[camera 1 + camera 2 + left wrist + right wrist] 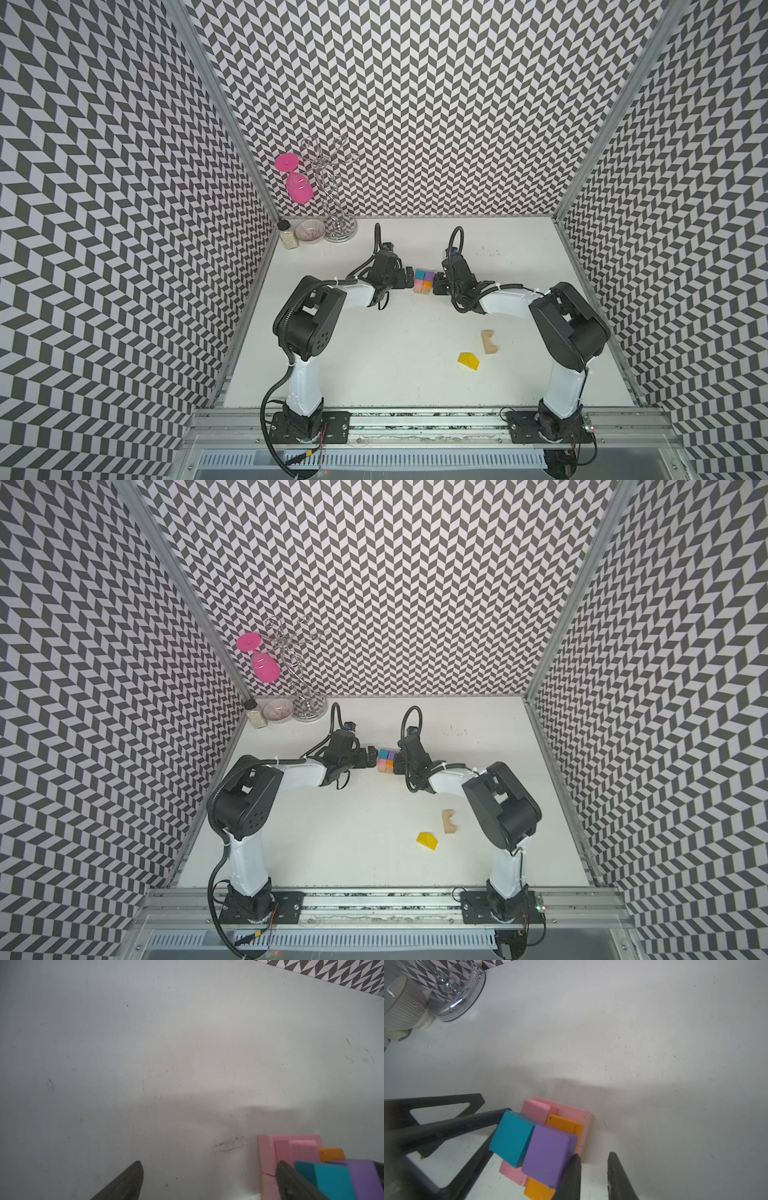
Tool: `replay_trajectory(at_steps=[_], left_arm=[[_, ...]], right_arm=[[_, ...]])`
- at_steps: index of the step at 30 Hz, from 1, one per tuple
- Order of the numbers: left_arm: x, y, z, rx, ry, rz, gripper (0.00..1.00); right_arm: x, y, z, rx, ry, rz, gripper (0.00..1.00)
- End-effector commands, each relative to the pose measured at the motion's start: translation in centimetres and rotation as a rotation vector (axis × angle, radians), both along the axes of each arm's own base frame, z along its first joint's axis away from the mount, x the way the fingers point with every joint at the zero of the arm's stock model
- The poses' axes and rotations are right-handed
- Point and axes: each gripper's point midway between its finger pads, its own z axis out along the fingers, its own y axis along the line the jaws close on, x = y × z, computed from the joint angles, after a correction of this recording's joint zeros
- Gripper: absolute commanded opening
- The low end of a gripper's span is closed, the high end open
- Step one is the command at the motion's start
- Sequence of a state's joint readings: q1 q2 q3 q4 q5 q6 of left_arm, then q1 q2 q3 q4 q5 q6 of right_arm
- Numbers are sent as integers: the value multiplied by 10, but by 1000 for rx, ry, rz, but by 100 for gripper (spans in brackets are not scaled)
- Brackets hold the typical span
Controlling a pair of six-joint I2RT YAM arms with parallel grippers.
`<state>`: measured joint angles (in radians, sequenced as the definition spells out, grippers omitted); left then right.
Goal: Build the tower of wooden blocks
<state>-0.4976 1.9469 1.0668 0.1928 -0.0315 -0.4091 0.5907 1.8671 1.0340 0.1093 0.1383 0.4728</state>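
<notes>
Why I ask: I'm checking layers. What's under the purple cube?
An orange slab shows at both ends of the purple cube, over a pink slab; its middle is covered.

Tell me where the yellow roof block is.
In both top views the yellow roof block lies on the table's front right, beside the tan arch.

No legible text or markings

You have the tower (424,281) partly stacked: teal cube (512,1138) and purple cube (548,1155) side by side atop pink slabs (537,1109) and orange slabs (564,1124). Well apart from it lie the yellow roof block (469,360) and tan arch (489,342).
</notes>
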Motion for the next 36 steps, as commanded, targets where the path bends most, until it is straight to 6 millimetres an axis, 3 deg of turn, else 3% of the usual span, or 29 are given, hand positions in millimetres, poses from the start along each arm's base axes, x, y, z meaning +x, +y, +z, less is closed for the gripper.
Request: replay_trajectory(at_steps=[1,28,36], left_arm=[[6,-6,9,5,-24,-5,100],[5,-4,14,23,-39,13,100],[17,-1,19,70,-58,31,100]], right_arm=[[7,10,9,26,-27,1,23],[8,2,17,-3,-48,-38,23],[17,-3,17,-24,-49,-73,24]])
